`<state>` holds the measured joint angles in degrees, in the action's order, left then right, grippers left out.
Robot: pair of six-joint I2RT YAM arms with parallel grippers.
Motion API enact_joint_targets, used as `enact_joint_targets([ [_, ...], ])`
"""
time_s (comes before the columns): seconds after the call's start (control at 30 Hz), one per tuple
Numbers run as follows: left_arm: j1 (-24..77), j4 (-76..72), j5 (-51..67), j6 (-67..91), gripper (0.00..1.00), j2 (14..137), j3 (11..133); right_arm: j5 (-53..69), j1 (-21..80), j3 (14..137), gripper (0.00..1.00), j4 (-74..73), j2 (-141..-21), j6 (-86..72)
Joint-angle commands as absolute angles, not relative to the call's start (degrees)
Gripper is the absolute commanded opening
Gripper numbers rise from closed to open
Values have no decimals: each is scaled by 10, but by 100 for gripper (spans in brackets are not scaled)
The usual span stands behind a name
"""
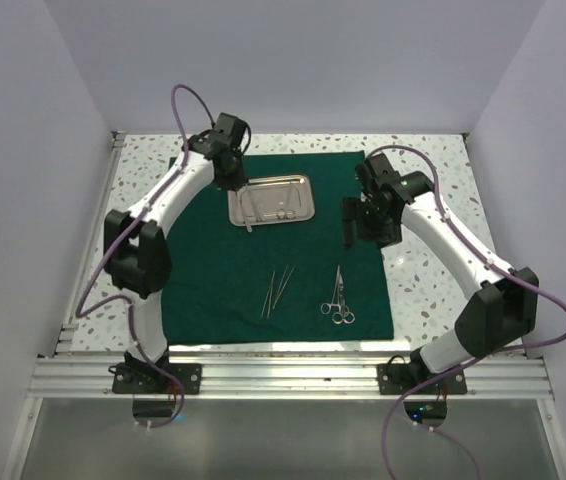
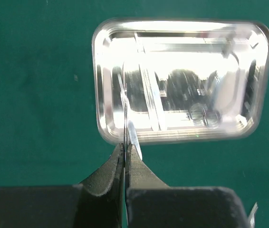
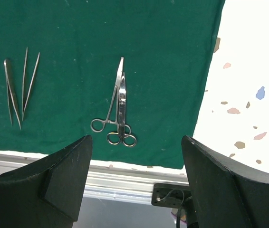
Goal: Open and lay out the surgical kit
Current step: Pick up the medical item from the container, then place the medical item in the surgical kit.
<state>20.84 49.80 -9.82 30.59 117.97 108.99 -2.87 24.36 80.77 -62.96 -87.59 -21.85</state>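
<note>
The speckled worktop [image 1: 433, 285] carries the dark green cloth [image 1: 213, 270], which is spread flat across its centre. The left arm [image 1: 176, 196] reaches to the far left of the cloth. The right arm [image 1: 455, 243] reaches over the cloth's right side. The steel tray [image 1: 304, 183] sits on the far centre of the cloth. The left jaws are pressed together above a thin silver instrument [image 2: 130, 135] that crosses the tray's near rim towards its left end. The right jaws are spread wide above the cloth and grip nothing. Two ring-handled scissors [image 3: 120, 102] lie touching on the near right of the cloth. The tweezers and probes [image 3: 18, 88] lie to their left, apart from them.
</note>
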Motion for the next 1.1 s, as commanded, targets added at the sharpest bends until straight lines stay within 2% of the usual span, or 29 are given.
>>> enact_joint_targets([
  [0.0, 263, 494, -103, 334, 0, 1066, 993, -12, 242, 805, 80, -614, -837, -222],
  [0.23, 424, 386, -92, 465, 0, 949, 731, -4, 243, 781, 80, -599, -793, -229],
  [0.33, 482, 332, -88, 515, 0, 923, 662, -3, 242, 766, 80, -599, -767, -235],
  [0.53, 519, 289, -98, 554, 0, 958, 622, -2, 242, 720, 80, -593, -716, -247],
  [0.73, 531, 278, -118, 555, 1, 997, 635, -2, 242, 684, 80, -612, -660, -248],
  [0.8, 531, 286, -118, 554, 9, 1006, 645, -4, 243, 675, 80, -622, -644, -249],
  [0.83, 531, 296, -118, 554, 18, 1010, 655, -5, 242, 673, 80, -625, -638, -249],
  [0.87, 531, 300, -119, 550, 22, 1009, 659, -10, 243, 670, 80, -628, -632, -250],
  [0.9, 532, 304, -121, 550, 32, 1007, 664, -11, 242, 667, 80, -630, -620, -251],
  [1.07, 530, 377, -164, 539, 53, 990, 744, -11, 242, 638, 81, -625, -590, -258],
])
